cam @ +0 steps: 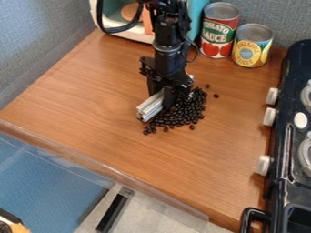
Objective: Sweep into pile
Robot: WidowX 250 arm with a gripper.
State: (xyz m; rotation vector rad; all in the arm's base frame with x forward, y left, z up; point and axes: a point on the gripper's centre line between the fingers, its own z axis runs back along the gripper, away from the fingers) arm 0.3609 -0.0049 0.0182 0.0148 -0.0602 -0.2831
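One end effector (pixel 162 99) hangs over the middle of the counter (pixel 109 82), closed around one ridged metal bar (pixel 150 108) that slants down toward the lower left of the view. Dozens of small, glossy dark beans (pixel 187 110), too crowded to count exactly, lie in one heap beside the bar, mostly to its right and just below. Two beans sit apart from the heap, off its upper right side; a few more are loosely spaced along its lower edge.

Two cans stand upright near the back wall: one tomato sauce can (pixel 219 29) and, just right of it, one shorter pineapple can (pixel 252 45). One toy oven (pixel 116 22), pale with teal, is behind the arm. Along the right side is one black toy stove (pixel 276 182), with three white knobs (pixel 269 117) on its counter-facing side.
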